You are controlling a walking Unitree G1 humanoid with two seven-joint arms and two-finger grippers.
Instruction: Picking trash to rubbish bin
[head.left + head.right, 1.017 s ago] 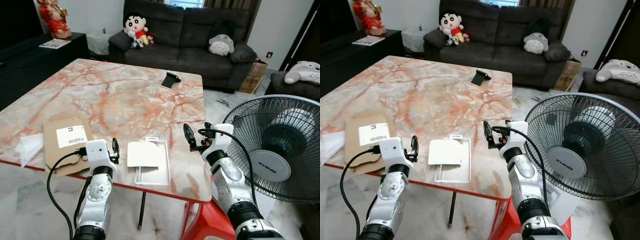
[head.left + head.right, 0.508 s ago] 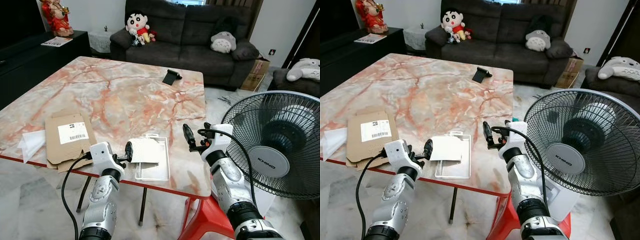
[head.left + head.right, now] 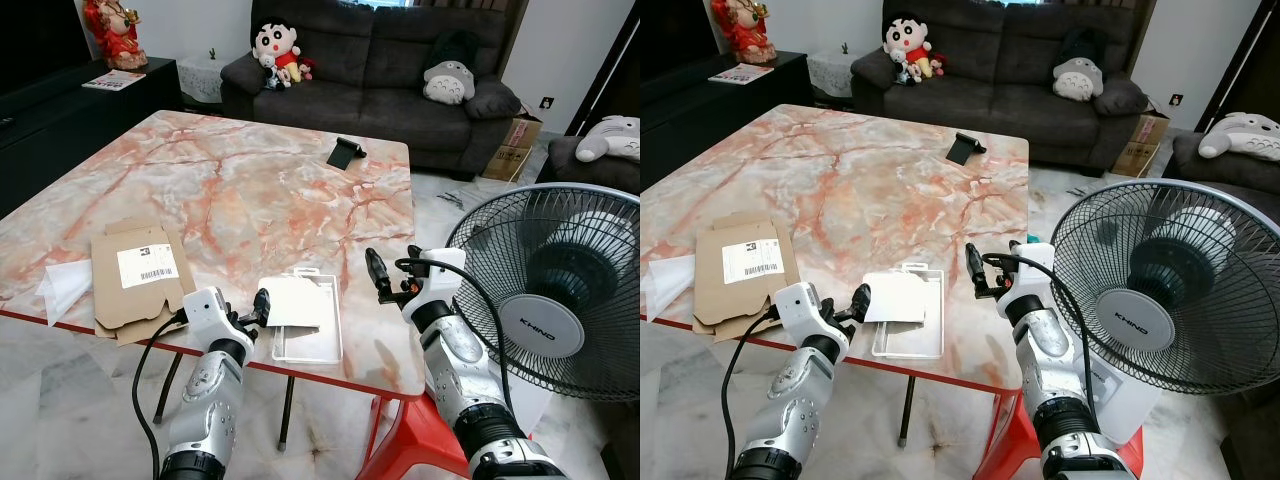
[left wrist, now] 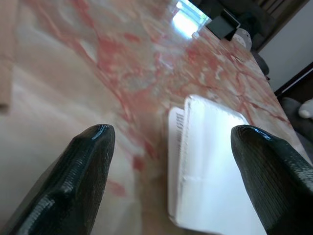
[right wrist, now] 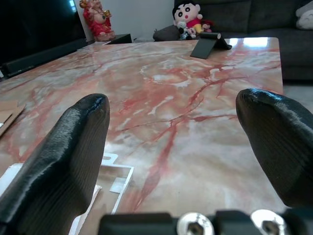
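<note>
A flat white plastic package [image 3: 302,315] with a white card on top lies near the marble table's [image 3: 250,190] front edge. My left gripper [image 3: 256,309] is open at the table edge, its fingers pointing at the package's left side and just short of it. In the left wrist view the package [image 4: 210,161] lies between and ahead of the spread fingers [image 4: 78,181]. My right gripper [image 3: 394,268] is open, held above the table's front right corner, to the right of the package. A flattened cardboard piece [image 3: 140,275] and a white paper [image 3: 60,290] lie at the front left.
A large standing fan [image 3: 560,300] is close on my right, beside the right arm. A black phone stand [image 3: 345,153] sits at the table's far side. A dark sofa [image 3: 400,60] with soft toys stands behind; a red stool [image 3: 410,440] is under the right corner.
My left gripper has swung from upright at the table edge to point right at the white package and closed in on its left side. The right arm has held still.
</note>
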